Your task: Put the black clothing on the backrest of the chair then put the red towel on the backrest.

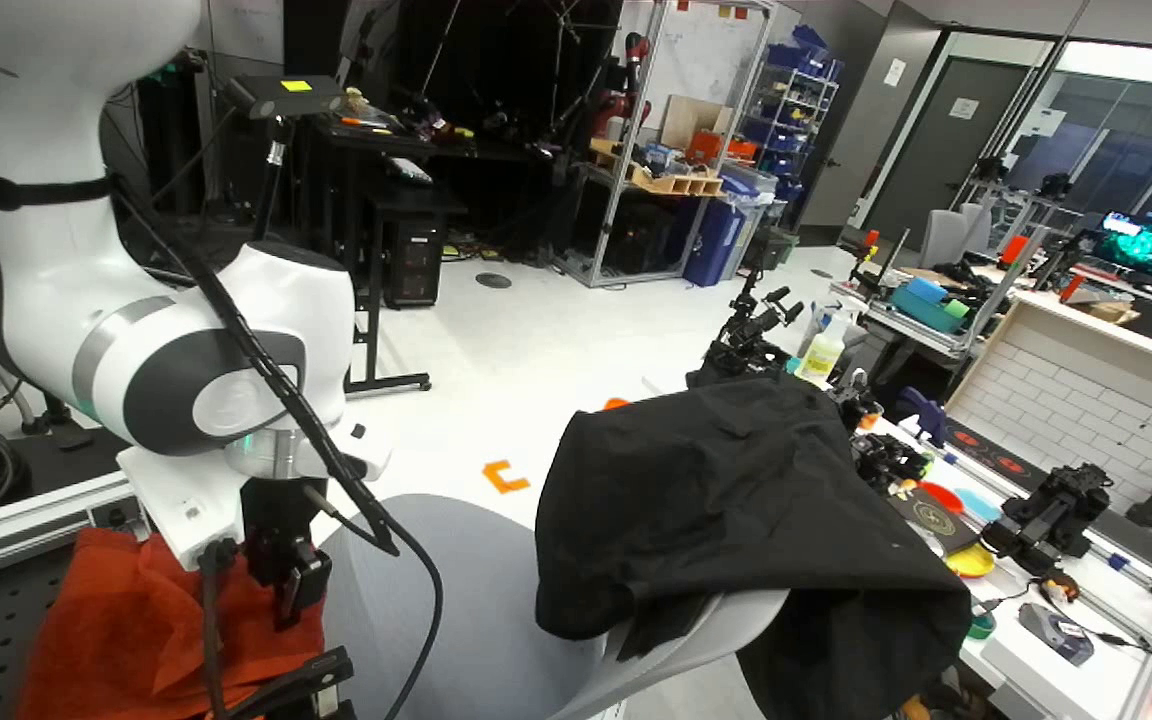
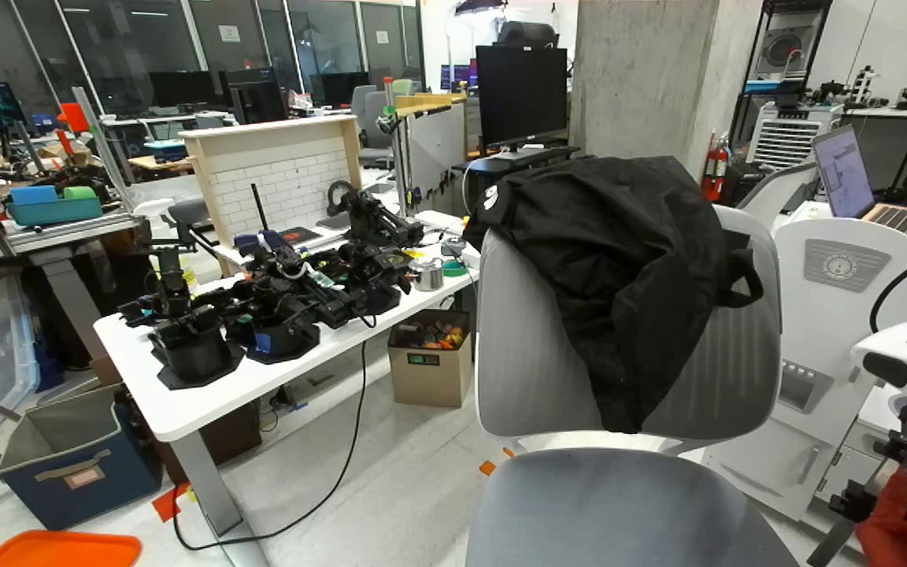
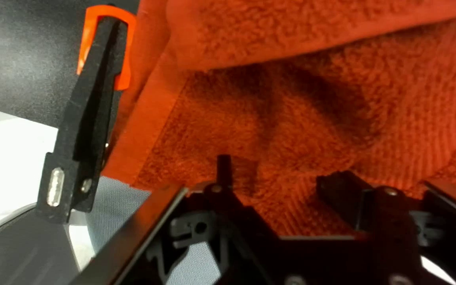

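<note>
Gripper (image 3: 277, 178) jaws apart, tips facing red towel (image 3: 271, 118), crumpled. Towel shows btwn tips & beyond, filling approx 11 to 3 o'clock in wrist view; folded layer at 1. Can't tell if tips touch. Blk tool (image 3: 83, 101) w/ orange loop (image 3: 129, 45) at 10 o'clock, along towel's edge. In an exterior view seat (image 1: 496, 600) at 3 o'clock from gripper, cable (image 1: 439, 592) crossing in front of it. Blk cloth (image 1: 716, 490) draped over backrest (image 2: 528, 354) in both exterior views. White table (image 2: 135, 370) w/ blk robot arms (image 2: 194, 346) at 9 o'clock from backrest in an exterior view.
</note>
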